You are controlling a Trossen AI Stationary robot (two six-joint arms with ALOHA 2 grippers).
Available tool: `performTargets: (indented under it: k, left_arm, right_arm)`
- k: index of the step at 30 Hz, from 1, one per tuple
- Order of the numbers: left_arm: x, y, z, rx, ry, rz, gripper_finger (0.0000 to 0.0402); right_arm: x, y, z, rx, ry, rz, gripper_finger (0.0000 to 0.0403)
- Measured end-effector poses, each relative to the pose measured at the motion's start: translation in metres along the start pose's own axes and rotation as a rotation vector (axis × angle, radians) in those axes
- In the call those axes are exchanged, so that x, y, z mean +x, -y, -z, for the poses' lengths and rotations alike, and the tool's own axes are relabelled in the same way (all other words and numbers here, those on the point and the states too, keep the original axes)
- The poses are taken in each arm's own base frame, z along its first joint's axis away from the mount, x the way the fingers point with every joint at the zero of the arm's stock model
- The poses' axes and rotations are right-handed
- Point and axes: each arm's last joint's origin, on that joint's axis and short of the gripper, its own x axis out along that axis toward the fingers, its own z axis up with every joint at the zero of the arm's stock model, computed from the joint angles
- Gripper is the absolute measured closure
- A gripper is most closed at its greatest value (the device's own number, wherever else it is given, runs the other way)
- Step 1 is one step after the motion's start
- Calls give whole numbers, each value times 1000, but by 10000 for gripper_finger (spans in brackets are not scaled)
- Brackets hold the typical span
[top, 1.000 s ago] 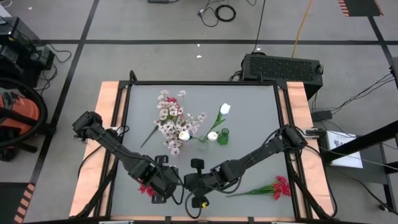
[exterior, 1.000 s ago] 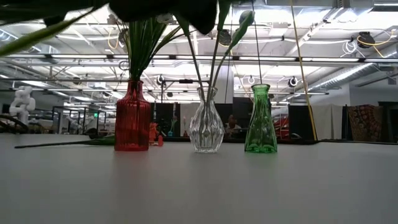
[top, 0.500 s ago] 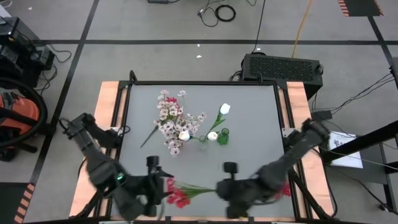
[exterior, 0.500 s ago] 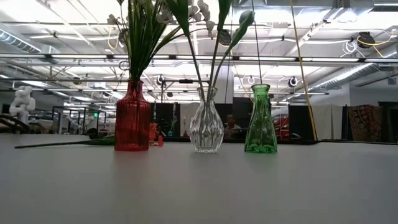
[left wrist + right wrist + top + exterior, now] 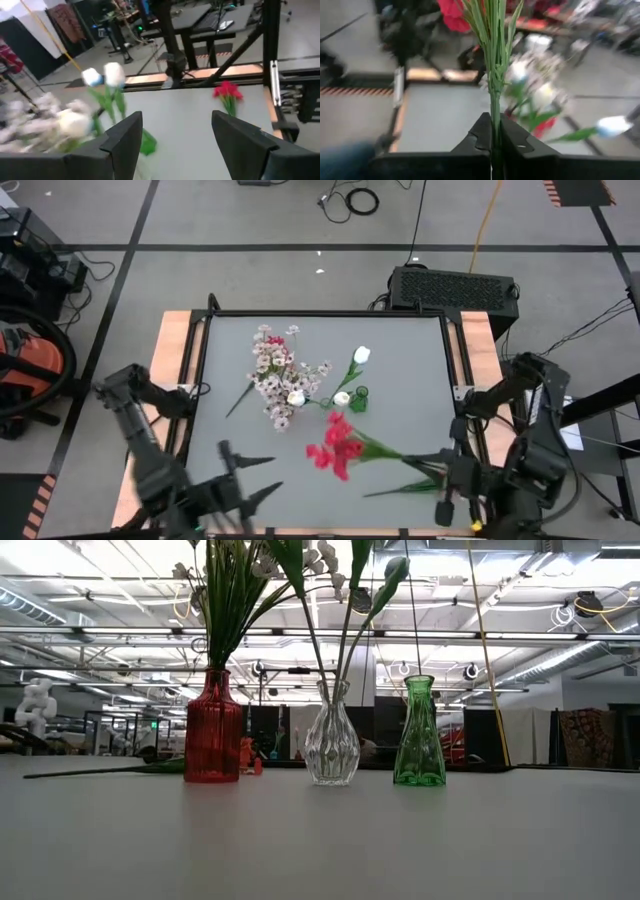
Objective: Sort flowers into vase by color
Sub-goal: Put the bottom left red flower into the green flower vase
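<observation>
My right gripper is near the table's right edge, shut on a red-bloomed sprig whose bloom points toward the vases. In the low view a red vase with pinkish-white clusters, a clear vase with white buds and a green vase stand in a row. A second green stem lies on the table at the near right, its bloom hidden under my right arm. My left gripper is open over the near left part, touching nothing. My right gripper pinches the red sprig's bundle of green stems between its two fingers, near the lower end. The fingers lie along the stems. The sprig is lifted clear of the table and reaches out past the fingertips, its red bloom at the far end.
A loose thin stem lies on the table left of the red vase. A red sprig shows far off in the left wrist view. Wooden side rails and a black frame border the grey table; bare surface lies in front of the vases.
The two grippers met at the table's near middle. The red sprig passed from my left gripper to my right one. My left gripper let go and drew back toward the near left; my right swung toward the right edge, carrying the sprig up off the table.
</observation>
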Motion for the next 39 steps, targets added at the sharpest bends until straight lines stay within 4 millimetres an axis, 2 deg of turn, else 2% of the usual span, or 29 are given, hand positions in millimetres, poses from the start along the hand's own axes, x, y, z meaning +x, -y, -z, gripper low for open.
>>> performTargets:
  k: [2,4,6,8,12,15,18,22,26,30,34,39]
  left_arm:
    - [22,4,-1,-18,9,31,157]
    - [41,7,-6,-30,36,139,157]
    - [57,7,-14,-56,87,275,157]
    - [71,2,-21,-97,142,337,157]
    - [94,-9,-23,-112,209,308,157]
    - [105,-17,-27,-124,242,301,157]
    - [105,-20,-35,-122,327,343,157]
    - [100,-22,-47,-108,458,362,157]
    - [98,-25,-51,-100,504,348,157]
    - [97,-25,-54,-78,542,370,170]
    - [96,-25,-55,-57,568,379,217]
    - [98,-25,-55,-22,573,378,312]
  right_arm:
    - [7,0,-4,-10,32,46,400]
    - [20,-1,-8,-6,32,70,400]
    - [35,-2,-11,-21,-7,36,399]
    - [50,-3,-18,-19,-32,-25,399]
    - [67,-4,-38,-35,39,-120,399]
    - [70,-4,-47,-53,98,-139,398]
    - [75,-11,-41,-59,149,-136,399]
    - [86,-25,-20,-64,241,-144,400]
    - [88,-29,-10,-48,347,-134,397]
    - [92,-32,3,-61,367,-154,396]
    - [98,-29,6,-39,361,-153,395]
    - [102,-28,7,-35,357,-164,395]
